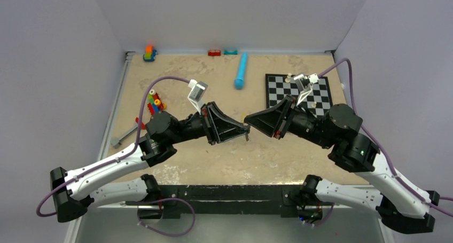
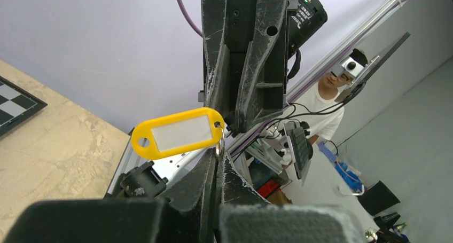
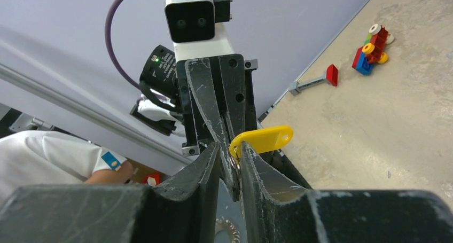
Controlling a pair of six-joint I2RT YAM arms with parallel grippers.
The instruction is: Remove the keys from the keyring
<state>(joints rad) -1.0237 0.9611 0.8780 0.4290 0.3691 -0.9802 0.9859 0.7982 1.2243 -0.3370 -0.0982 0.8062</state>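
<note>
Both grippers meet tip to tip in mid-air over the table's middle. My left gripper (image 1: 248,127) (image 2: 219,160) is shut on the thin metal keyring (image 2: 220,146), and a yellow key tag (image 2: 176,132) with a white label hangs from it. My right gripper (image 1: 245,118) (image 3: 231,162) faces it. Its jaws stand a narrow gap apart, open around the keyring (image 3: 235,158) beside the left fingertip. The tag (image 3: 263,139) sticks out to the right there. The brass and silvery keys are mostly hidden by the fingers. A small dark bit (image 1: 247,138) hangs below the tips; I cannot tell what it is.
A chessboard (image 1: 299,93) with small white pieces (image 1: 289,76) lies at the back right under the right arm. A blue tube (image 1: 241,71) lies at the back centre. Toy bricks (image 1: 155,103) and a grey tool (image 1: 124,136) lie at the left, with more bricks (image 1: 149,53) along the back wall.
</note>
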